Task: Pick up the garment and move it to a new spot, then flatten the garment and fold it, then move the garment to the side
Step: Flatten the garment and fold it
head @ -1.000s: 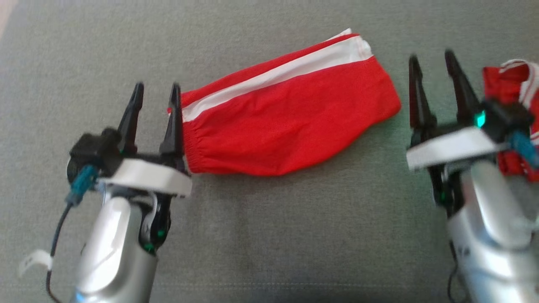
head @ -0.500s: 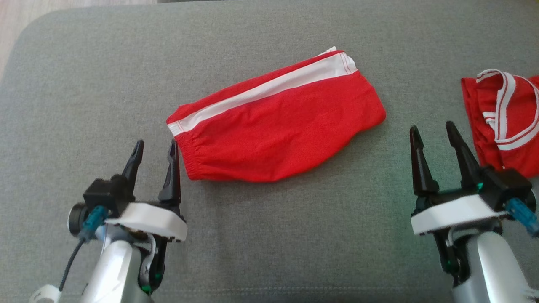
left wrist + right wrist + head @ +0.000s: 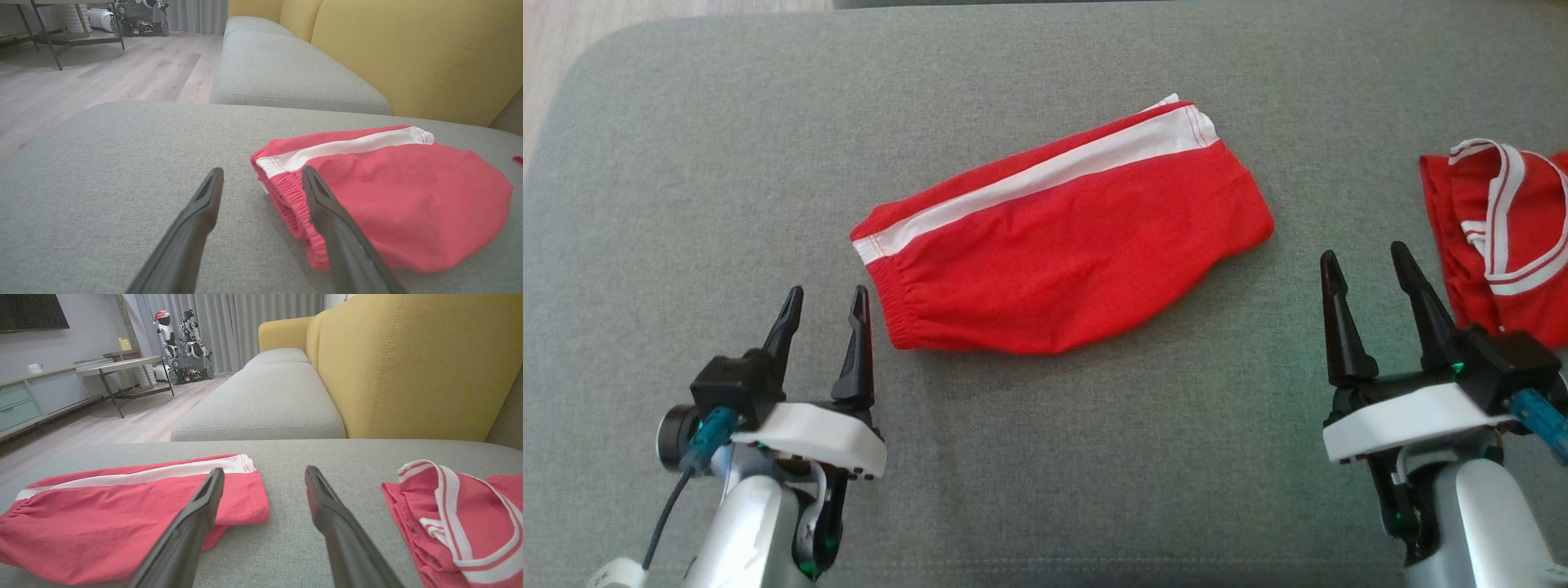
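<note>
Both end effectors point(image 3: 827, 291) point(image 3: 1364, 250) gaping; garment point(image 3: 1062, 245) between.

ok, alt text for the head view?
Folded red shorts with a white side stripe lie on a grey fabric cushion. Left gripper and right gripper, both open and empty, sit below; a crumpled red-and-white garment lies far right.

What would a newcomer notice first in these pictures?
The folded red shorts with a white stripe catch the eye first, in the middle of the grey cushion. A second red garment with white trim lies bunched at the far right. The left gripper and right gripper, both open, flank the shorts.
</note>
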Robot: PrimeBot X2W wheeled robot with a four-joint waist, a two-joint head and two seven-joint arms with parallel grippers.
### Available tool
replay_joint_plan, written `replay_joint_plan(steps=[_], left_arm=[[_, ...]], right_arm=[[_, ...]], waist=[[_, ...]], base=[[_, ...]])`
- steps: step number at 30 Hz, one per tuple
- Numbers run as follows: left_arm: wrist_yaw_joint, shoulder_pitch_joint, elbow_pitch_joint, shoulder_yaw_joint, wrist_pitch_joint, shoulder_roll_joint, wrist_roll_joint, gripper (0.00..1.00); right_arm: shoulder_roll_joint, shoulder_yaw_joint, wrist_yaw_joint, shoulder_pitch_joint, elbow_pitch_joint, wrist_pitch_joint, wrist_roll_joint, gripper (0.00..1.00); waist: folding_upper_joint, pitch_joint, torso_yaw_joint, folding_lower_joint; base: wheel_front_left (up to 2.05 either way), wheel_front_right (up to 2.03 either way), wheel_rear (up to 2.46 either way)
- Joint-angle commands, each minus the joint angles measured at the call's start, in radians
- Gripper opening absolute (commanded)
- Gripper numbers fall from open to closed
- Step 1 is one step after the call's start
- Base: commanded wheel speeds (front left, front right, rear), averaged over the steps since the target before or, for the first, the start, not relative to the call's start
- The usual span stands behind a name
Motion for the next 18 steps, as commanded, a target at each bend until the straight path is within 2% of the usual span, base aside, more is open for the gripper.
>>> replay_joint_plan(steps=[1, 12, 18], left_arm=[[0.008, -0.027, -0.031, 0.033, -0.005, 0.022, -0.003, 1.00], [0.009, -0.039, -0.043, 0.029, -0.005, 0.020, -0.001, 1.00], [-0.001, -0.088, -0.050, 0.018, -0.005, 0.010, -0.001, 1.00]], right_arm=[[0.000, 0.018, -0.001, -0.001, -0.042, 0.005, -0.009, 1.00], [0.001, 0.006, -0.001, -0.008, -0.020, 0.011, 0.011, 1.00], [0.001, -0.022, -0.001, -0.105, 0.102, 0.014, 0.016, 1.00]], waist=[[0.0000, 0.000, 0.001, 0.0000], [0.0000, 0.016, 0.007, 0.0000], [0.0000, 0.065, 0.038, 0.0000]], base=[[0.00, 0.00, 0.00], [0.00, 0.00, 0.00], [0.00, 0.00, 0.00]])
